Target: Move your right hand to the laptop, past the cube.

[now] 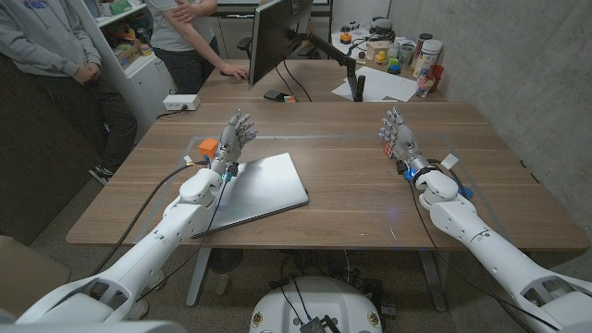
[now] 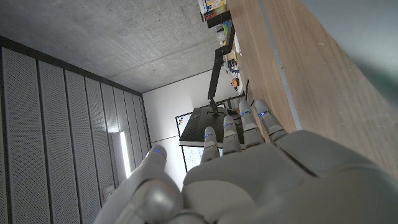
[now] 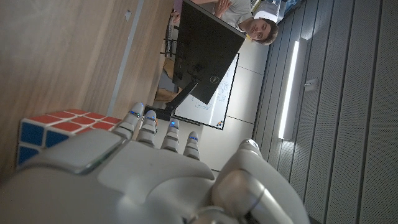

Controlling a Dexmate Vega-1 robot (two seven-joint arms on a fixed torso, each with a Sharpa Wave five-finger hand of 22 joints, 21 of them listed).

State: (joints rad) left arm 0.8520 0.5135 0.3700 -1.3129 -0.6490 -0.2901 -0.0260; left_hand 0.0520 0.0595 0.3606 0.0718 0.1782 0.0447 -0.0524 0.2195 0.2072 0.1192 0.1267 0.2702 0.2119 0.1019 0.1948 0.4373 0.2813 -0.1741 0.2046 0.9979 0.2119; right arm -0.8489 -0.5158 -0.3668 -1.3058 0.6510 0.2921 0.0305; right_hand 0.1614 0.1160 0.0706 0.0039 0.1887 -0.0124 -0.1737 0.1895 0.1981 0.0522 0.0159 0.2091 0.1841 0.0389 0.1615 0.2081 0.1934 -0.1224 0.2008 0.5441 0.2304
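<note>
A closed grey laptop (image 1: 264, 190) lies on the wooden table (image 1: 351, 208), left of the middle. My right hand (image 1: 399, 141) stands on the right side of the table, fingers apart and holding nothing. A multicoloured cube (image 1: 383, 148) sits right beside it on its laptop side, partly hidden by the fingers. The right wrist view shows the cube (image 3: 50, 129) with red and blue faces next to my right hand (image 3: 143, 180). My left hand (image 1: 236, 134) stands open at the laptop's far left corner; my left hand (image 2: 261, 174) holds nothing.
An orange block (image 1: 207, 146) lies just left of my left hand. A white power strip (image 1: 180, 102) sits at the far left edge. Behind it a second table carries a monitor (image 1: 277, 37), papers and bottles. Two people (image 1: 55, 46) stand at the back left.
</note>
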